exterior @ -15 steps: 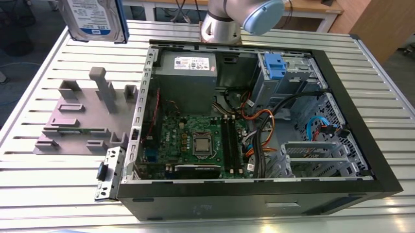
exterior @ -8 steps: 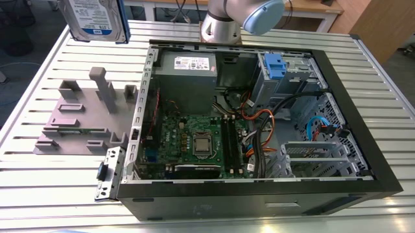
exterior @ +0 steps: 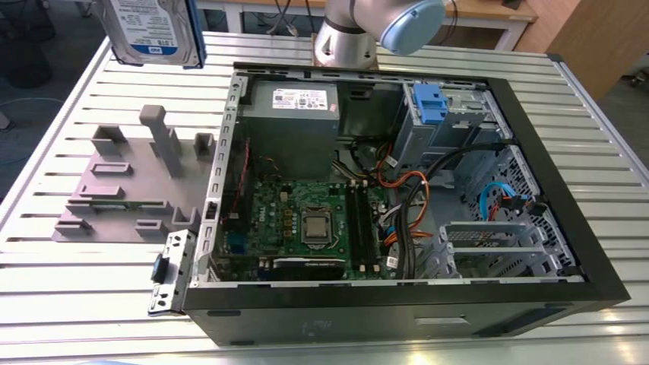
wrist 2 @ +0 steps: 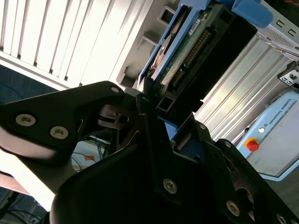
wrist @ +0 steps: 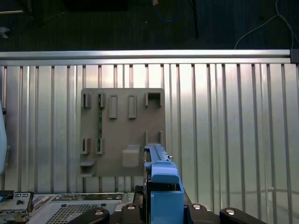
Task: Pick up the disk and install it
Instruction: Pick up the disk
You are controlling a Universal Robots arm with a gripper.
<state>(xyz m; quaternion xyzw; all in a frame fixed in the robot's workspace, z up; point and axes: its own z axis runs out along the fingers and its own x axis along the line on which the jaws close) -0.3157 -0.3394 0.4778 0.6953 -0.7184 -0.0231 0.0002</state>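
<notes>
Since the disk (wrist 2: 187, 51) sits in the fingers, what matters is how it lies to them. In the second wrist view the gripper (wrist 2: 156, 119) is closed on the drive's near end. We judge the pads bear on its blue rails, though the black housing hides the contact itself. The long axis runs straight out from the wrist, with the green circuit board and connector row in sight.

Below it, in the first wrist view, the grey slotted holder (wrist: 122, 126) lies flat on the slatted worktop (wrist: 233, 140). The drive shows edge-on over the holder's rim and stands clear of its slots.

In the exterior view the disk hangs upright, well above the worktop's far corner on the exterior view's left, with its label towards the camera.

Farther off, the open computer case (exterior: 598, 251) lies on its side across the middle of the worktop, reaching towards the edge on the exterior view's right. The grey drive bay (exterior: 476, 114), with its blue bracket (exterior: 430, 99), sits in the case's far corner, near the arm's base (exterior: 345, 42).

So the bay is well apart from the disk, along the worktop's far edge. Between them stand the case's side wall (exterior: 228, 152) and the power supply (exterior: 294, 103). Just beside the bay, a bundle of cables (exterior: 406, 186) crowds the way in, and we judge it the likeliest thing to snag.
</notes>
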